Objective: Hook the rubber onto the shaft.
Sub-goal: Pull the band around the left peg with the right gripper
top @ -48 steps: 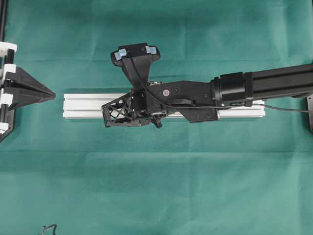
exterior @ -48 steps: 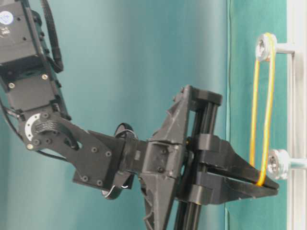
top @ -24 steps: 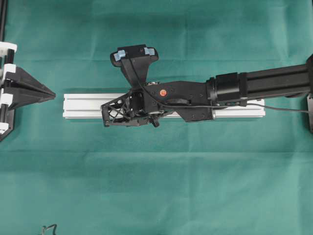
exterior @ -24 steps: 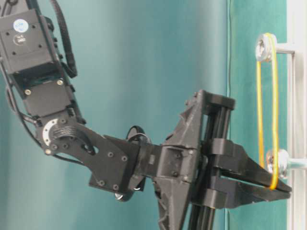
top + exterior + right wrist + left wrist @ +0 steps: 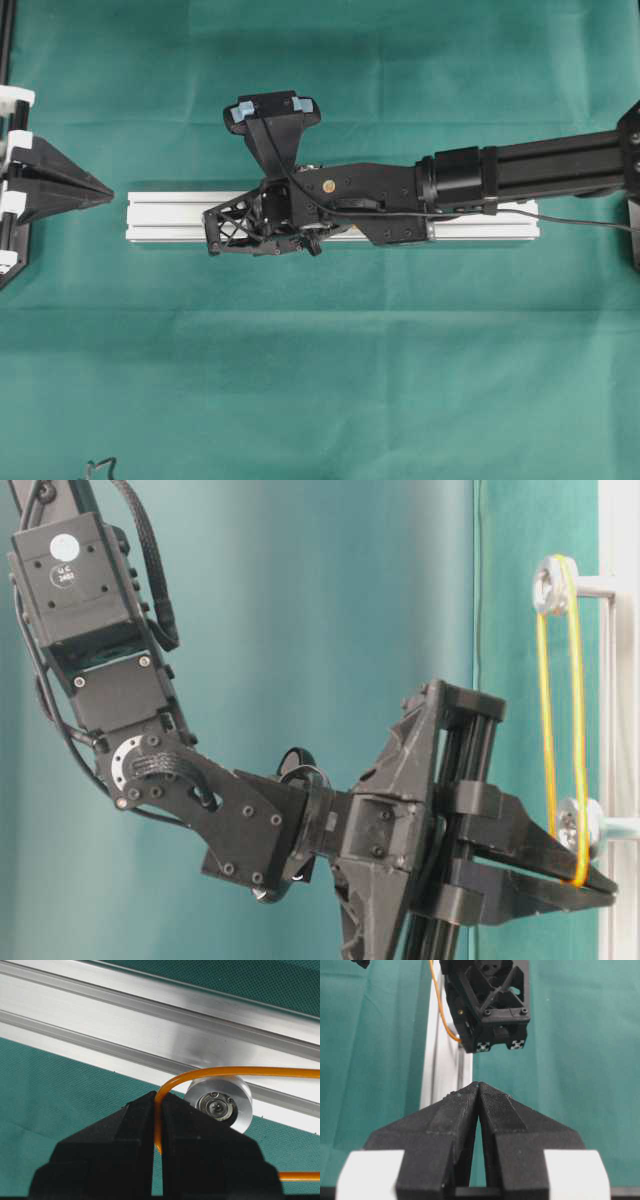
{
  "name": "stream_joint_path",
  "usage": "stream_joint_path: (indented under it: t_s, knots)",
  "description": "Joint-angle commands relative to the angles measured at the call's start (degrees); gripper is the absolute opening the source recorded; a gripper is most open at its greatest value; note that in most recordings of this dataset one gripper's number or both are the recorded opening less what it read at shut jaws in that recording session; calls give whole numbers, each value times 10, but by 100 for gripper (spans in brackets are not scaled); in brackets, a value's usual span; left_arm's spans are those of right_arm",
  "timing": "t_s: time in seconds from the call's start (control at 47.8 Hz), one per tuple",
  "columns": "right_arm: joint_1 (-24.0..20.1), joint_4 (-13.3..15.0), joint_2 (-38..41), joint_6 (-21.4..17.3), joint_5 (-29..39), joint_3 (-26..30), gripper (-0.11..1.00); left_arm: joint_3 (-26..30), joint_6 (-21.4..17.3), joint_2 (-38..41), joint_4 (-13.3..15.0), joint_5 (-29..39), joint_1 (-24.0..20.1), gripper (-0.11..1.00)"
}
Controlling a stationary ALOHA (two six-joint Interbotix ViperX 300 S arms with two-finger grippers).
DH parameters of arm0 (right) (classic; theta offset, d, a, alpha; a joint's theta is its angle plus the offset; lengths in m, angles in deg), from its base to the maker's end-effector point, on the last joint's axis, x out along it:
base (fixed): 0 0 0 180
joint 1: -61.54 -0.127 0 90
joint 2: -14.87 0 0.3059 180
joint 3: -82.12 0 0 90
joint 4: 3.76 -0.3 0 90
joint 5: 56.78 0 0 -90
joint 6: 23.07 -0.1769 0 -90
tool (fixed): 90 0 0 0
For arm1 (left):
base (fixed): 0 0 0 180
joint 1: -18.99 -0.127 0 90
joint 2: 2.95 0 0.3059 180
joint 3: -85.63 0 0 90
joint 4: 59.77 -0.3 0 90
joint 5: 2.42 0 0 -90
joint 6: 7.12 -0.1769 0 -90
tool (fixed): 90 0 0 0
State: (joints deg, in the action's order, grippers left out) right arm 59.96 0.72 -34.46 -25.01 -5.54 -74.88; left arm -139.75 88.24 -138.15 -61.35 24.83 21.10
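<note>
I am stretching the rubber [image 5: 577, 720], already looped over the upper pulley [image 5: 549, 584], down toward the lower pulley [image 5: 578, 826] on the rail [image 5: 165, 216]; the right gripper [image 5: 158, 1125] is pinching the band with jaws closed on it, while the left gripper [image 5: 479, 1091] is sitting closed and empty, well apart. Compared with a second ago, the band's bottom is now sitting past the lower pulley. Next I judge I should seat it in the groove, then release.

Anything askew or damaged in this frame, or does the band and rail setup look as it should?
Nothing stands out. The rubber band is whole, looped over the upper pulley and pinched in the right gripper beside the lower pulley, not yet seated on it. The aluminium rail lies straight on the cloth. The left gripper sits shut and empty.
</note>
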Motion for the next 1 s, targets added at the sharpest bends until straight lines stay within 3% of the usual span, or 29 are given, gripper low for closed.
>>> stream_joint_path:
  t_s: [0.0,0.983]
  knots:
    - [-1,-2,-11,-1,-4,16,5,15,-1,4,-1,-2,1,0]
    - [-4,-5,-1,2,-3,7,5,14,0,4,-1,-2,2,0]
